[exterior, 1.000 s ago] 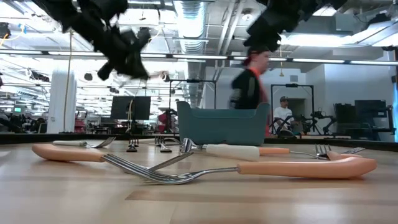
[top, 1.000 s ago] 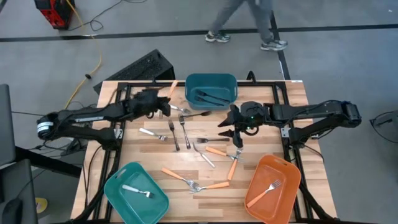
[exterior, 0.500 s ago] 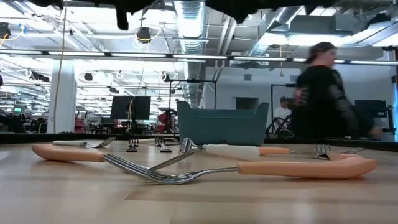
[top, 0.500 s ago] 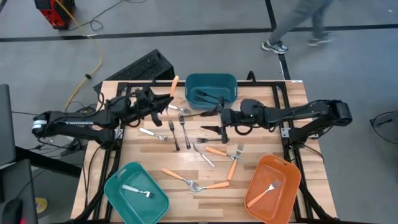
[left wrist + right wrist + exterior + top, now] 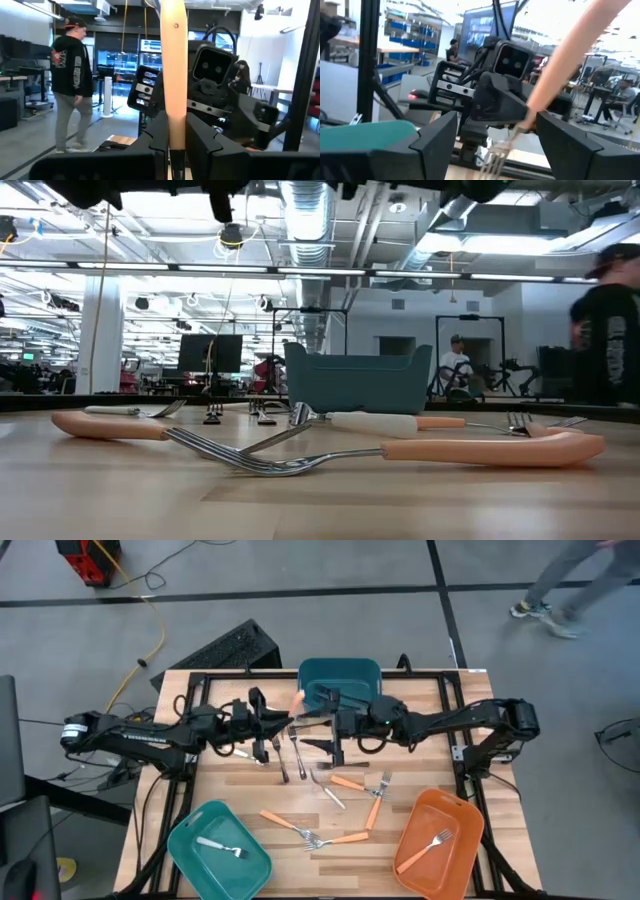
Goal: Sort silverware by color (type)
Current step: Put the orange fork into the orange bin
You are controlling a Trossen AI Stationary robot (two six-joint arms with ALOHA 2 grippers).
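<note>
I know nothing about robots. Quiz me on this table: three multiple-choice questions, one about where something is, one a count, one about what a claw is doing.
1. Seen from overhead, where on the wooden table does the orange rectangular plastic bin stand?
A. top centre
B. lower left corner
C. lower right corner

2. How many plastic bins are on the table?
A. two
B. three
C. five

3. What is the left claw doing?
A. open and empty
B. shut on an orange-handled fork
C. shut on a black spoon

Answers:
1 C: the orange bin sits at the lower right, on the right arm's side.
2 B: besides it there are a dark teal bin at top centre and a light teal bin at lower left.
3 B: the left wrist view shows the orange-handled fork clamped between the claw's dark fingers.
</note>
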